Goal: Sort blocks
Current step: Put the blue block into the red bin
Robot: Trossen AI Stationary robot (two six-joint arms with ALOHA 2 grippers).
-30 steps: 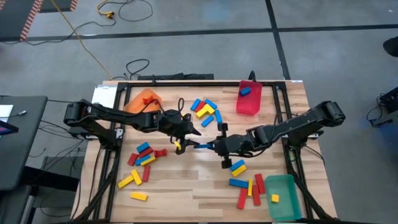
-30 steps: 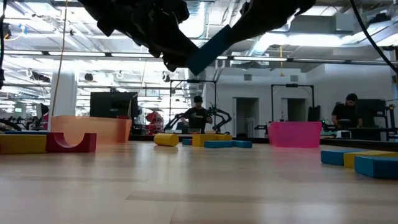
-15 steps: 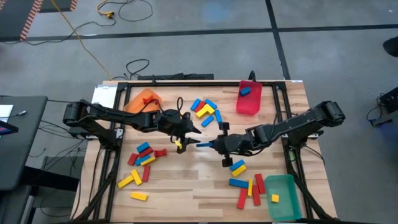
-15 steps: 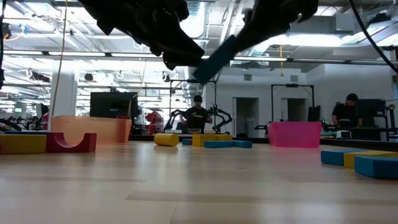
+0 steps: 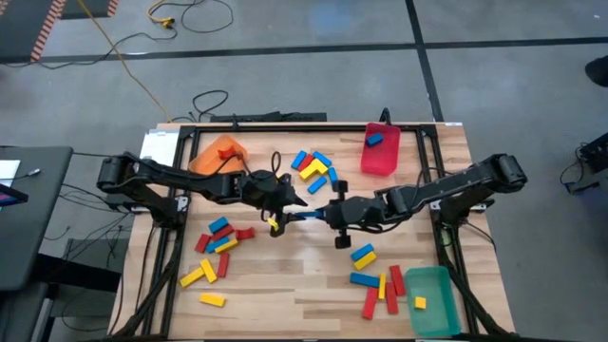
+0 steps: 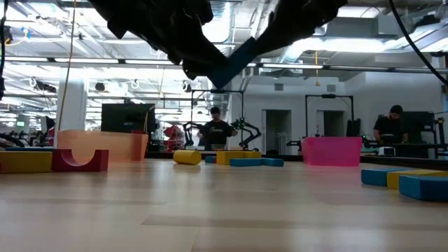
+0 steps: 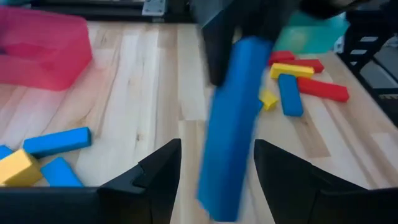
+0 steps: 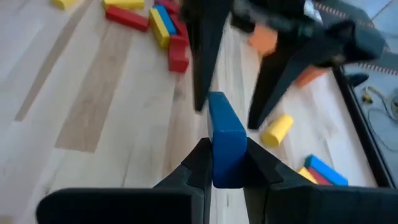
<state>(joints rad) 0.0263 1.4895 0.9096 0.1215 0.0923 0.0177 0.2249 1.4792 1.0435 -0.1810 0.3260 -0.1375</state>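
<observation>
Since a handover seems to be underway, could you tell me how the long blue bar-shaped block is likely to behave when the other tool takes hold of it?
The long blue bar-shaped block probably stays stiff: it juts straight from the right tool, which is shut on it. Its flat faces should suit the open left tool, though they look smooth and might slip. Held by one end, it may pivot if nudged.

Smooth matt blocks (image 5: 363, 255) on pale wooden table (image 5: 285, 285).

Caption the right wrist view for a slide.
Right gripper holds a blue block toward the left gripper's open fingers.
</observation>
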